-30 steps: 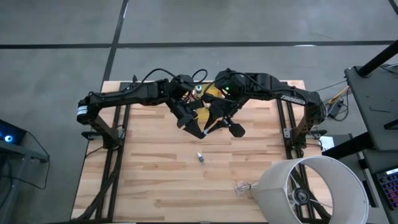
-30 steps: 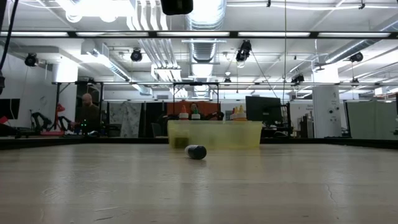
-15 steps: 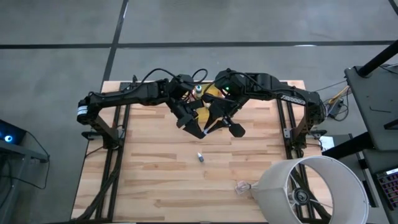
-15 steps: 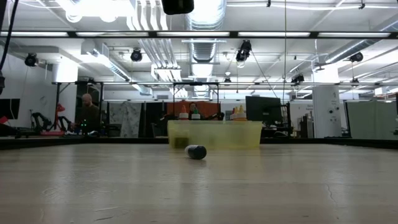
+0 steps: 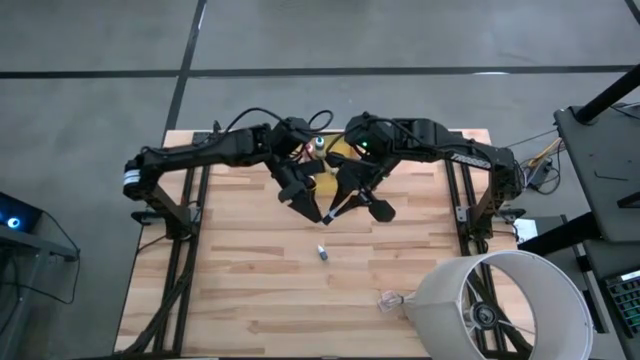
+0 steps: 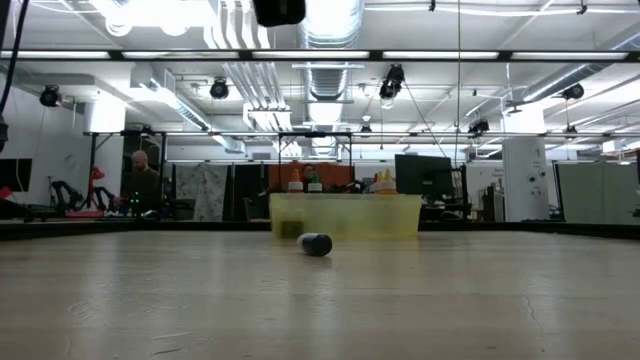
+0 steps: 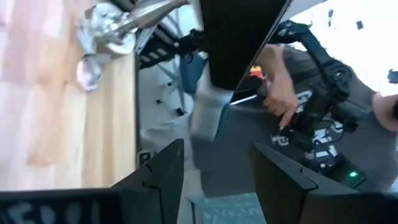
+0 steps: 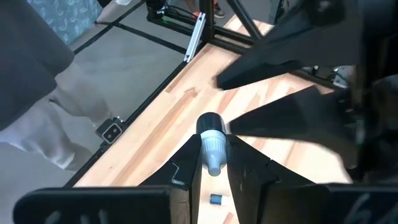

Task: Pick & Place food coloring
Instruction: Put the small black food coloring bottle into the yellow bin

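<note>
Left gripper (image 5: 322,213) is raised above mid-table, just in front of the tray (image 5: 330,180); in its wrist view the two fingers (image 7: 163,176) stand apart with nothing between them.

Right gripper (image 5: 331,213) sits close beside the left one, the two nearly meeting tip to tip in the high view. Its fingers (image 8: 186,167) are clamped on a small bottle (image 8: 211,144), dark body with a pale cap, held up off the table.

A second bottle (image 5: 322,251) lies on its side on the bare wood, nearer the front edge than both grippers and apart from them; the low view shows it (image 6: 314,244) in front of the tray. Bottles with orange and yellow caps (image 6: 296,184) stand inside the tray.

A crumpled clear scrap (image 5: 388,299) lies near the front right, beside a white lampshade (image 5: 500,305).
</note>
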Available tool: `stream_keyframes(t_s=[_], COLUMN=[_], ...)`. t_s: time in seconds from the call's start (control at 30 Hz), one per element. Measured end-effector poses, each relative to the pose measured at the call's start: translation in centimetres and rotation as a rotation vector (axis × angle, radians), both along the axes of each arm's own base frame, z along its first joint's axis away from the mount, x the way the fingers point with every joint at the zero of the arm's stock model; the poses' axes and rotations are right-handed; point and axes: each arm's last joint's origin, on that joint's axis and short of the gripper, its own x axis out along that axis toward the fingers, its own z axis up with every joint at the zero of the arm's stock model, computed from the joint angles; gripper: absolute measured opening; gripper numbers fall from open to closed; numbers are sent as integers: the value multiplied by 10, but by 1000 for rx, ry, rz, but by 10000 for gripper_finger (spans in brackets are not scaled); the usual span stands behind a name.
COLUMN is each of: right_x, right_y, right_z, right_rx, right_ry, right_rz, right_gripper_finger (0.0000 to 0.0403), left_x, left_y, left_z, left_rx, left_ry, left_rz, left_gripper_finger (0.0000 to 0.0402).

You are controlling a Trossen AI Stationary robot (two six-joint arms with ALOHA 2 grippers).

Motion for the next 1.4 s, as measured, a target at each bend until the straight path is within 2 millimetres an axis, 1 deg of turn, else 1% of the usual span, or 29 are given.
stream_keyframes(t_s=[0.2, 0.33, 0.47, 0.67, 0.77, 0.9, 1.0, 1.1, 1.4], right_x=[-2, -2, -2, -1, -1, -1, 2, 7, 20], right_y=[0, 0, -1, -5, -10, -21, -33, -45, -79], right_z=[-2, -2, -3, -5, -6, -6, -9, -16, -38], right_rx=[5, 7, 24, 19, -12, 2, 25, 38, 82], right_ry=[26, 32, 49, 78, 88, 99, 119, 142, 221], right_rz=[-2, -5, -24, -79, -137, -203, -254, -300, -434], right_gripper_finger=[56, 56, 56, 56, 56, 56, 56, 56, 56], left_x=[-18, -32, -50, -87, -103, -121, -128, -133, -133], left_y=[9, 14, 16, 12, 9, 7, 6, 5, 4], left_z=[-7, -2, 11, 38, 49, 60, 64, 67, 68], left_rx=[97, 170, 235, 429, 518, 595, 625, 628, 653], left_ry=[73, 74, 36, -58, -103, -136, -145, -159, -185], left_rz=[44, 86, 131, 276, 346, 444, 488, 495, 486], left_gripper_finger=[151, 151, 151, 151, 151, 151, 152, 152, 152])
